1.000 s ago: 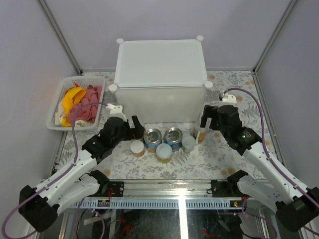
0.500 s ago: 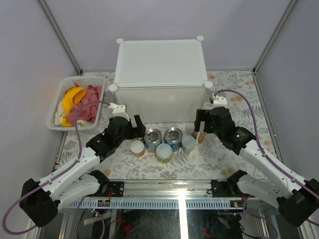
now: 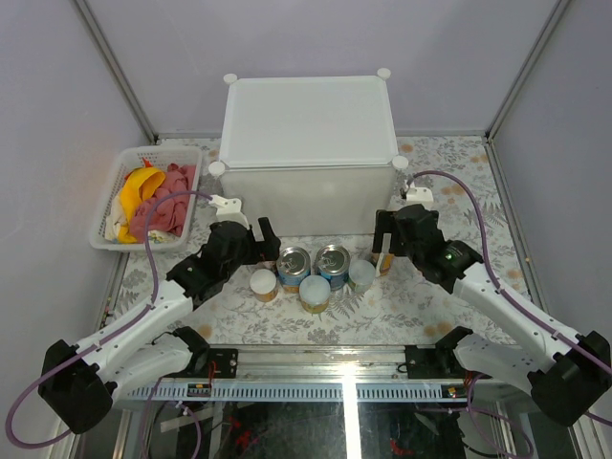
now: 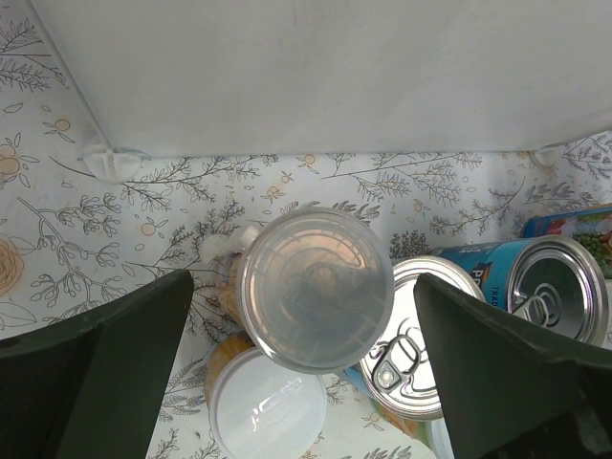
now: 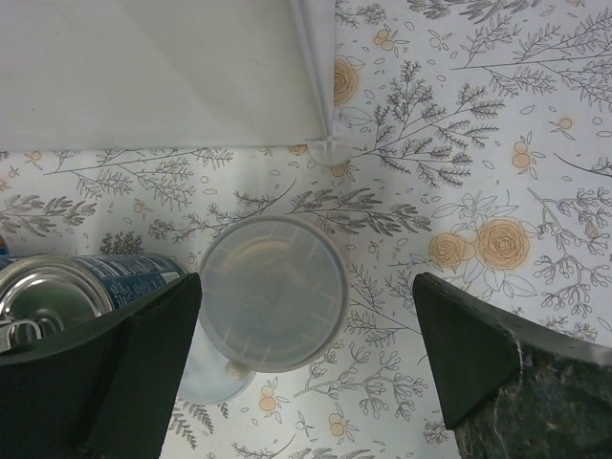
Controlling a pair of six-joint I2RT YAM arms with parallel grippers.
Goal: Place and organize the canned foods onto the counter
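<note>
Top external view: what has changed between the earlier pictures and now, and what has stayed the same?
Both arms moved inward toward the cans: the left gripper slightly, the right gripper more. Both are open above the group, and nothing was gripped or released. The cans, the counter and the basket stayed in place.

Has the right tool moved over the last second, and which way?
Yes. The right tool has shifted left along the front wall of the counter, closing in above the tall canister beside the blue cans.
</note>
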